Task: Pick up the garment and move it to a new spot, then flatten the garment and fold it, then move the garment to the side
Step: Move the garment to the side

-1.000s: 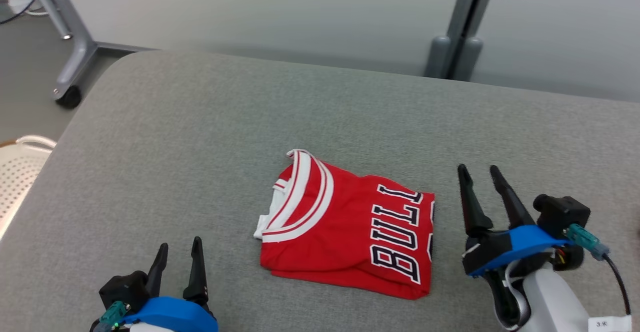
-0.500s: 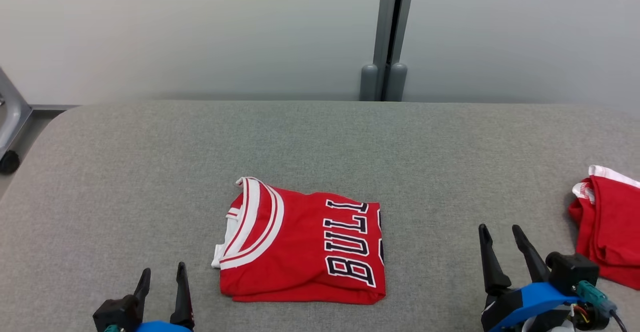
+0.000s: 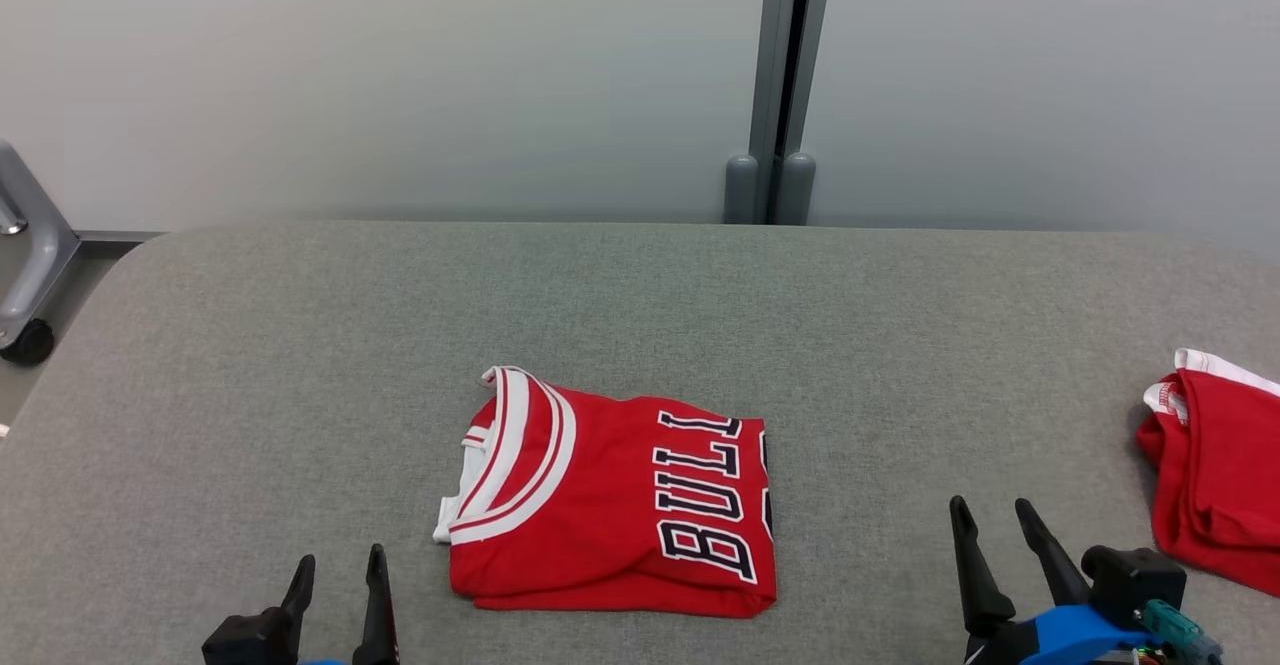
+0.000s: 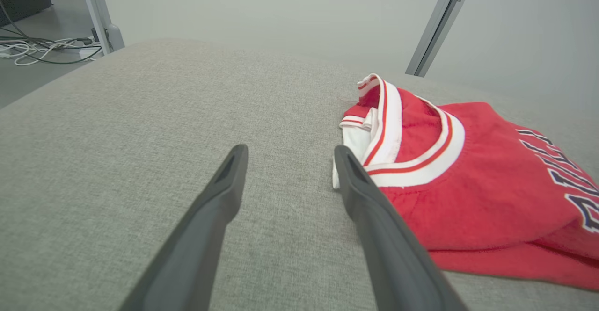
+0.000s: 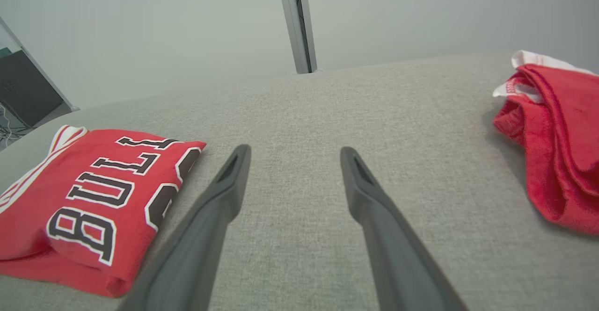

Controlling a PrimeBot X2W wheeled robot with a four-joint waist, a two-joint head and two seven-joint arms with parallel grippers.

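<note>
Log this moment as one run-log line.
jersey: folded, flat on grey surface, untouched | left gripper: open, empty | right gripper: open, empty | other red garment: far right on surface

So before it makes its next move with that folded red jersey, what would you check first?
1. The left claw is open and holds nothing: ok.
2. The right claw is open and holds nothing: ok.
3. The jersey is folded and lies flat on the grey surface: ok.
4. Both claws are apart from the jersey, one on each side of it: ok.
5. The other red garment, at the right, is folded as neatly: not ok, it looks bunched.
6. The jersey's hidden lower layers are lined up: cannot tell.
</note>
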